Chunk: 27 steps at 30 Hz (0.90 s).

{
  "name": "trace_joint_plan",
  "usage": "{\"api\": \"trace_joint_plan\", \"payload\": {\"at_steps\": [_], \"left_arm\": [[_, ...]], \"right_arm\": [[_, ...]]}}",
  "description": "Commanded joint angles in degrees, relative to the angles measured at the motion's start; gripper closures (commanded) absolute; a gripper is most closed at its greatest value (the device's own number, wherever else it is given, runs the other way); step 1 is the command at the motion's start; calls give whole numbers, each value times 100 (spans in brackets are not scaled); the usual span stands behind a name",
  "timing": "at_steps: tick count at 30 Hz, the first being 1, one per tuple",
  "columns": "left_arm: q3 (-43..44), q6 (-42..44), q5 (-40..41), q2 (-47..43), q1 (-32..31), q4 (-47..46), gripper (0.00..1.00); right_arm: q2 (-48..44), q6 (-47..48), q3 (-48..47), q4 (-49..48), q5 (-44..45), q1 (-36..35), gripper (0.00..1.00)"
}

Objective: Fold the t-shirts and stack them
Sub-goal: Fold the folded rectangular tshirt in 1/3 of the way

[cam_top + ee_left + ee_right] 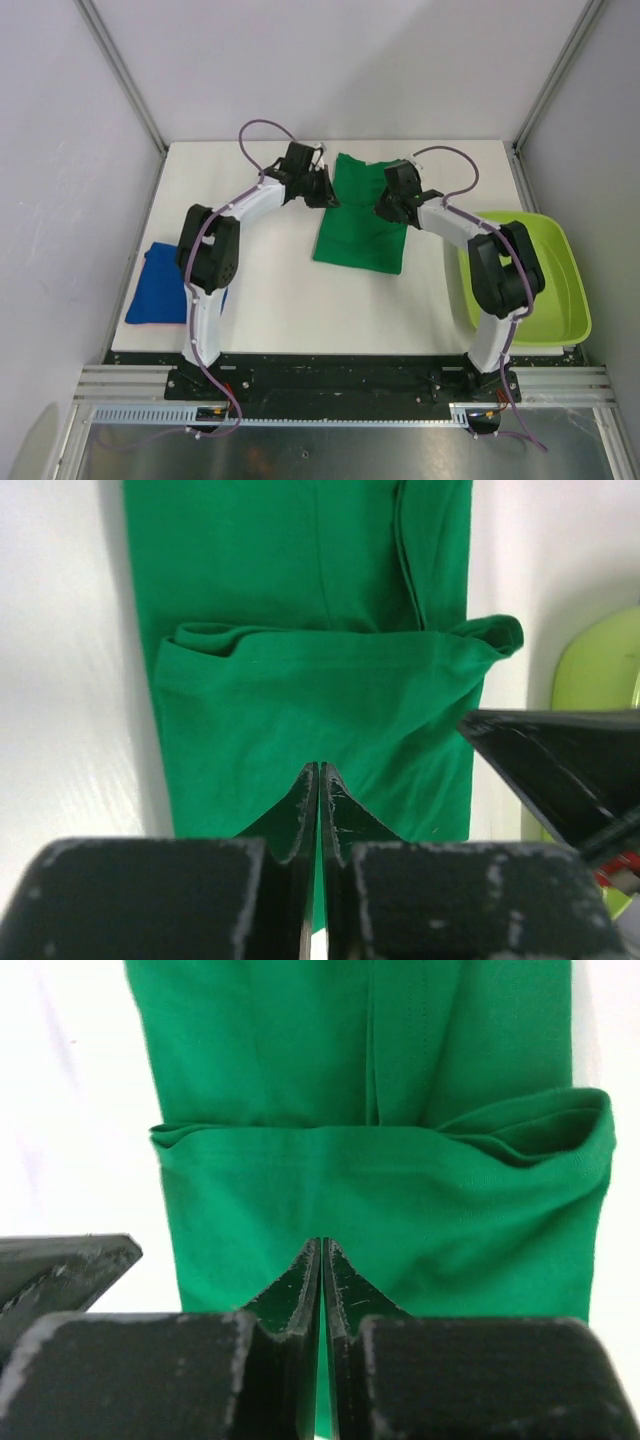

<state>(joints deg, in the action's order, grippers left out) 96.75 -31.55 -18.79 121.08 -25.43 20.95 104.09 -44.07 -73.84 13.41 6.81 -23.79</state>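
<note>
A dark green t-shirt (360, 228) lies flat in the middle of the white table, its near end folded back over itself. In the left wrist view that fold edge runs across the green t-shirt (310, 680). The right wrist view shows the same green t-shirt (370, 1190). My left gripper (322, 192) hovers at its far left edge, and my right gripper (388, 208) at its far right edge. Both the left gripper (320, 766) and the right gripper (321, 1242) are shut, with no cloth showing between the jaws. A royal blue t-shirt (160, 285) lies folded at the table's left edge, partly behind my left arm.
A lime-green plastic tub (560, 300) stands at the table's right edge, beside my right arm. Its rim shows in the left wrist view as the tub (600, 670). Grey walls close in the table at the back and sides.
</note>
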Motion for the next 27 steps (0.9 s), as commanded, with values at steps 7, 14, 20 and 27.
{"api": "trace_joint_plan", "payload": {"at_steps": [7,14,20,27], "left_arm": [[123,-167,-510,338,-41,-306,98],[141,-151,-600,468,-37,-330,93],[396,-174,-531,640,-22,-370,88],[1000,-321,-424,1145,5,-417,90]], "right_arm": [[1535,285,-1240,-90,-405,168,96],[1777,345,-1898,438,-364,153,93],[1304,355,-1745,547,-346,220,90],[1289,275,-1443,537,-446,206,90]]}}
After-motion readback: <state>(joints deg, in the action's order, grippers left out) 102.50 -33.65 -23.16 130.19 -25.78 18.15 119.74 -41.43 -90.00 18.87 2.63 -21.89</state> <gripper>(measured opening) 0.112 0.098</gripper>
